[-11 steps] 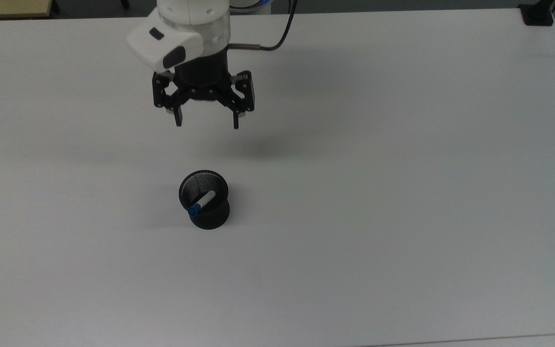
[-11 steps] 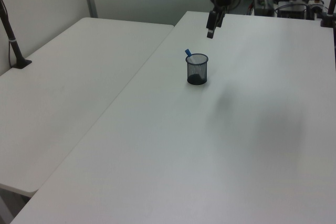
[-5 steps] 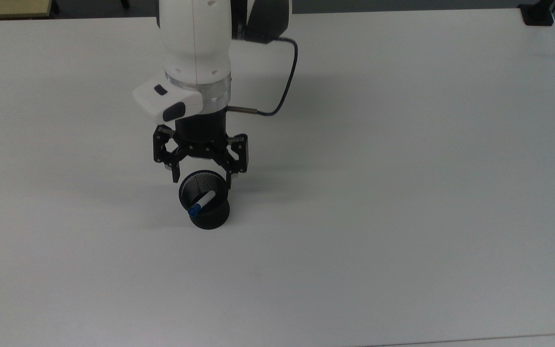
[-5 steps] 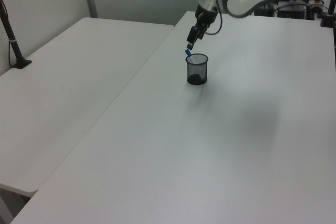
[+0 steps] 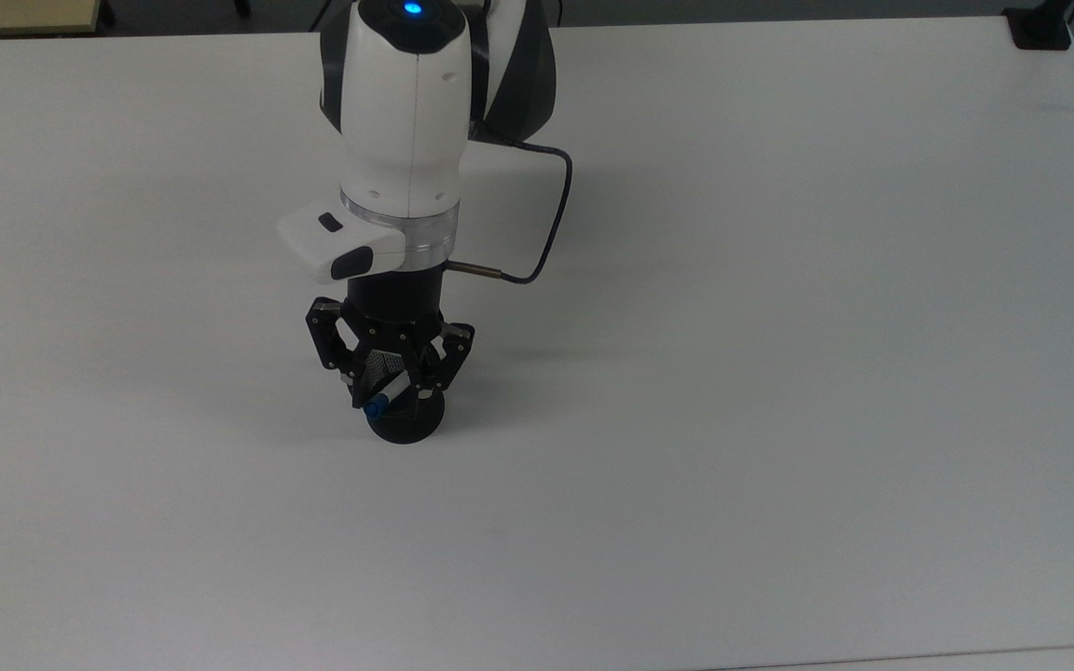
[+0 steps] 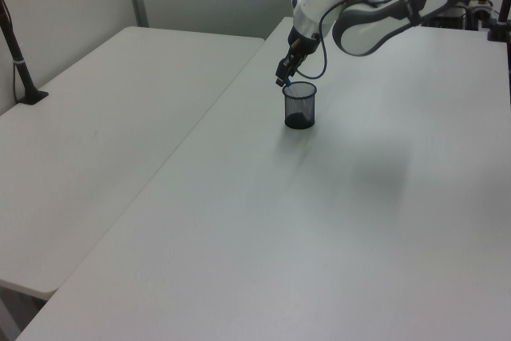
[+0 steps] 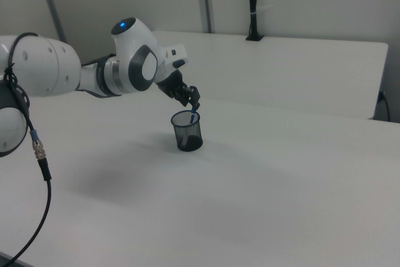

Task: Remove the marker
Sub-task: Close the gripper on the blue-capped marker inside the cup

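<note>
Since a second ago the arm has dropped from up near the tabletop's far edge in the top view right down onto the black mesh cup (image 5: 406, 424), and the gripper (image 5: 392, 396) has gone from wide open to about half closed around the marker (image 5: 386, 395). Whether it actually grips, I can't tell. The marker leans in the cup, blue cap (image 7: 194, 112) poking over the rim. The linkage covers most of the cup's mouth in the top view. The cup sits mid-table (image 5: 779, 373), well off every edge.
</note>
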